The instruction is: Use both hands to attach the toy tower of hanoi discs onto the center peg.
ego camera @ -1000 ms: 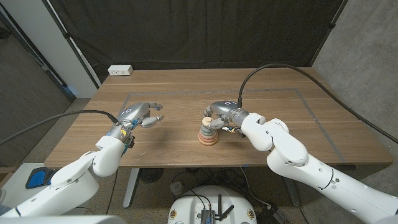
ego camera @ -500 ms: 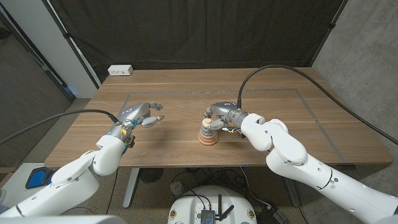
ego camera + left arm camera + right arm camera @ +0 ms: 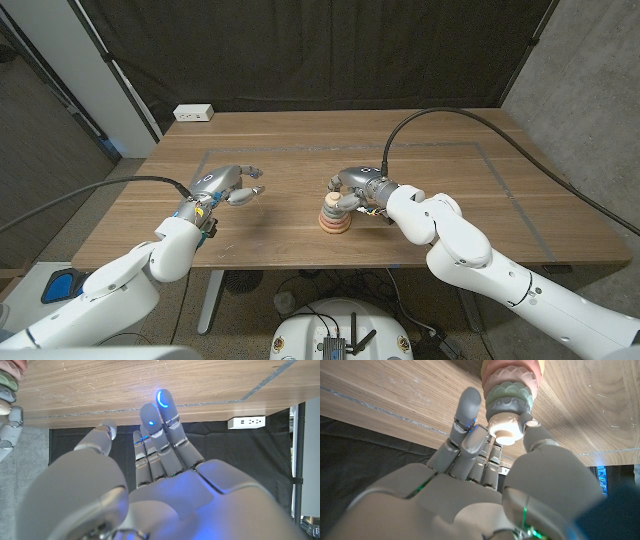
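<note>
From the right wrist, the right hand [image 3: 470,490] pinches the small cream top disc [image 3: 506,427] of the pastel ring-toy stack [image 3: 335,214], mid-table on the wooden table [image 3: 450,190]; the head view blurs this grip. The left hand [image 3: 222,184] hovers apart, fingers partly curled, holding nothing.

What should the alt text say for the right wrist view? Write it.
The right hand touches the cream top disc of a disc stack on the wooden table, with fingers and thumb on either side of it.
</note>
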`<state>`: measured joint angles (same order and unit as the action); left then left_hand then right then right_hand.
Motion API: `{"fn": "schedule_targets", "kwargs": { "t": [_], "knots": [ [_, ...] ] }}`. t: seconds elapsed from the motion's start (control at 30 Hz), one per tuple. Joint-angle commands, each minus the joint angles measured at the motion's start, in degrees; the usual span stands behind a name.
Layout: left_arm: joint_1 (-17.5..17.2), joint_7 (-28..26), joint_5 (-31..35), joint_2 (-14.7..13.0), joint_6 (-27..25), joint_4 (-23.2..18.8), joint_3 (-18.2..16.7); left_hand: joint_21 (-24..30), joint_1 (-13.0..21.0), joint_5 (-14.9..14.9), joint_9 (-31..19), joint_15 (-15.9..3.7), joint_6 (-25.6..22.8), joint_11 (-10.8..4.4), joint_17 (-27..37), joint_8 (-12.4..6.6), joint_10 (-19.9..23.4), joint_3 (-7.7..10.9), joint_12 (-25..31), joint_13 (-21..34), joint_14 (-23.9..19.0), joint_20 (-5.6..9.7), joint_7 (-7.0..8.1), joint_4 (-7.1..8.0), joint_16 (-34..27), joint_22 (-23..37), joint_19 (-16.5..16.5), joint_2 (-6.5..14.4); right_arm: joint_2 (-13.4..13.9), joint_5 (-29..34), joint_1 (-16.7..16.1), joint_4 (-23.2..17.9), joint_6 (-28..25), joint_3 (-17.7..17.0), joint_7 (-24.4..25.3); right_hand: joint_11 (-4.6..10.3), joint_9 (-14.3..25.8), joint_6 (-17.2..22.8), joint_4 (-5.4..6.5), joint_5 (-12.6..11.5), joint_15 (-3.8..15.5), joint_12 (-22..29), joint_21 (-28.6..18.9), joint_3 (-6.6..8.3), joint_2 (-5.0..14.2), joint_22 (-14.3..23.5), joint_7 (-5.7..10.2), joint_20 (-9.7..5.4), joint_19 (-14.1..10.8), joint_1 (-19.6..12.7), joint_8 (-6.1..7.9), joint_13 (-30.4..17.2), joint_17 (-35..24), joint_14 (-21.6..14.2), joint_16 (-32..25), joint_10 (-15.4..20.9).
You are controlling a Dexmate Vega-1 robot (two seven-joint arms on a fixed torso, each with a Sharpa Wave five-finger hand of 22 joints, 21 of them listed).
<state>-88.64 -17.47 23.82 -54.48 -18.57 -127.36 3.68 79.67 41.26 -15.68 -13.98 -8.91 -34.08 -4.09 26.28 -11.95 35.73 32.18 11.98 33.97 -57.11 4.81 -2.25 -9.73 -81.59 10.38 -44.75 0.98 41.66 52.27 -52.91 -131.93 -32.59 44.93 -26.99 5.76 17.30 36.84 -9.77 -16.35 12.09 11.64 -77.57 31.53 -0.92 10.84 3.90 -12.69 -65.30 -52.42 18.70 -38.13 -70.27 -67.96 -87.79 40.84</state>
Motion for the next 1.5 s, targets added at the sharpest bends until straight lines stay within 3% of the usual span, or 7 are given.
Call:
{"fn": "schedule_targets", "kwargs": {
  "t": [0.03,0.57,1.0,1.5],
  "knots": [
    [0.4,-0.5,-0.5,-0.2,0.3,0.5,0.5,0.4,-0.5,-0.1,-0.3,-3.59,-0.1,0.01,0.2,0.17,0.4,0.27,0.2,0.2,-0.5,5.91,-0.07,0.03,-0.4,0.2,-0.1,0.1,0.6,1.5,0.0,-0.1,-0.1,0.4,-0.3,1.61,0.0,0.0,0.75,-0.2,0.22,-0.4,0.6,0.28,4.04,-0.2,0.45,-0.04,1.0,-3.5,0.30,0.2,-0.2,0.8,0.4,0.7],
    [2.5,-0.5,-1.3,-1.0,1.4,1.6,2.3,0.4,-0.7,-0.1,-0.3,-3.59,-0.1,-0.21,0.2,0.19,0.4,0.47,0.2,0.2,-0.3,5.96,0.07,-0.04,-0.4,0.2,0.0,0.1,1.3,3.3,-0.9,-1.8,-0.9,-0.4,-2.9,0.11,-0.3,-8.7,0.65,-0.8,0.31,-1.2,1.8,-0.90,0.99,-0.4,-0.48,-0.04,2.1,-0.6,-4.23,1.3,0.2,4.5,2.6,-5.6],
    [2.8,-1.1,-1.7,-1.5,1.6,2.0,2.6,0.4,-0.8,-0.1,-0.3,-3.59,-0.3,-0.29,0.0,0.11,0.5,0.63,0.2,0.3,-0.3,5.94,0.13,-0.06,-0.4,0.2,0.0,0.1,1.3,5.0,-1.0,-2.4,-0.2,-0.7,-5.1,-1.30,-0.4,-10.6,0.91,-0.8,0.31,-1.4,2.1,-1.65,-0.35,-0.5,-0.01,-0.01,2.2,1.1,-5.20,2.0,0.5,5.4,3.6,-8.5],
    [3.4,-1.7,-2.2,-1.6,2.0,2.3,2.5,0.5,-0.9,0.0,-0.3,-3.59,-0.4,-0.36,0.1,0.07,0.6,0.79,0.2,0.2,-0.5,5.94,0.28,-0.06,-0.6,0.2,0.0,0.2,0.5,7.1,-1.1,-2.8,0.7,-1.4,-6.7,-1.96,-0.7,-12.8,1.05,-0.3,0.31,-1.5,2.6,-2.82,-2.60,-0.4,0.96,-0.03,2.1,3.5,-6.23,3.3,0.1,5.5,3.9,-12.3]
  ]
}}
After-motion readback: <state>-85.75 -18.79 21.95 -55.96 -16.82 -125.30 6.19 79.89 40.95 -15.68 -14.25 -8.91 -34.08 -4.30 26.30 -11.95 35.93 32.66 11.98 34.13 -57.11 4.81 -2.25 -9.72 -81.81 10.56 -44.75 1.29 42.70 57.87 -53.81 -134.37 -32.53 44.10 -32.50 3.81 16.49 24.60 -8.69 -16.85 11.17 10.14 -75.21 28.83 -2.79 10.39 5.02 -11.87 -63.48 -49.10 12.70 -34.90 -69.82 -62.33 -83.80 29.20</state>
